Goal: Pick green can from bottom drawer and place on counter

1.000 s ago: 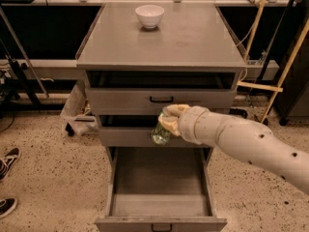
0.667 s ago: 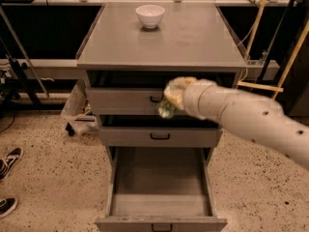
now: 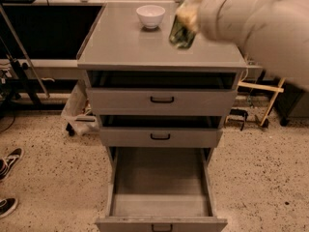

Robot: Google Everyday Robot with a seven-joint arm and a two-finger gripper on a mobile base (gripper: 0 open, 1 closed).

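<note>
The green can hangs tilted in my gripper, above the right part of the counter, clear of its surface. My gripper is shut on the can's upper end, and my pale arm comes in from the upper right. The bottom drawer stands pulled out at the foot of the cabinet, its grey floor bare.
A white bowl stands at the back middle of the counter, left of the can. The two upper drawers are slightly open. Shoes lie on the speckled floor at left; a wooden frame stands at right.
My gripper has lifted the green can from in front of the upper drawers up to above the right part of the counter.
</note>
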